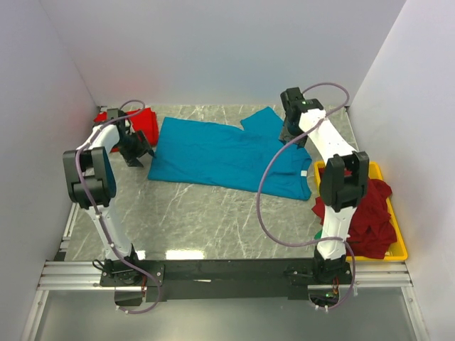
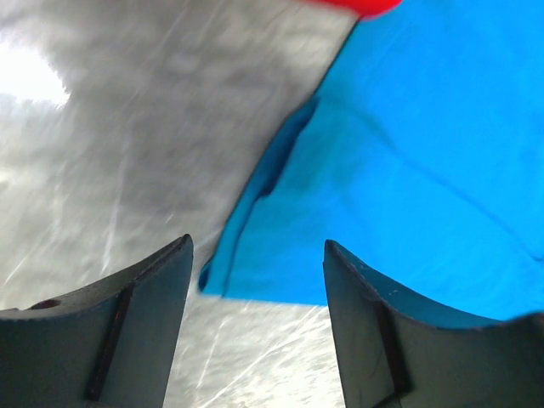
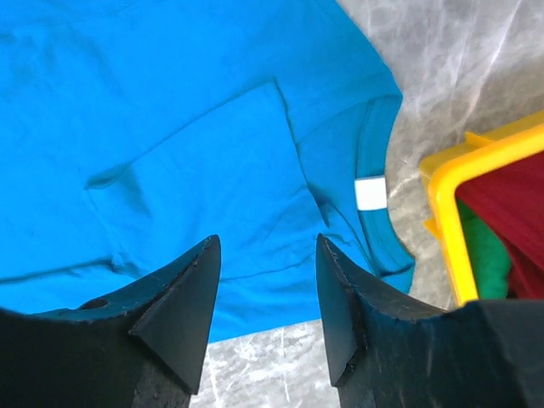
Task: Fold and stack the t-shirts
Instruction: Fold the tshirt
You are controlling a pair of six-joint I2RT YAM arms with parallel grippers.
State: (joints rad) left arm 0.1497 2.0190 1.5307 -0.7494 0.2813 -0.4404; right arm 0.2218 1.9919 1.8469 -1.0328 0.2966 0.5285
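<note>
spread t-shirt: plain teal-blue
neck label: white
far-left t-shirt: plain bright red
heaped shirts: dark red
tucked shirt: green
tray: yellow
table: grey marble pattern, pale veins
cables: dull purple

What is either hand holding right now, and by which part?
Nothing. The left hand and the right hand both stand open above the teal-blue t-shirt, which lies spread on the table; no cloth is pinched.
</note>
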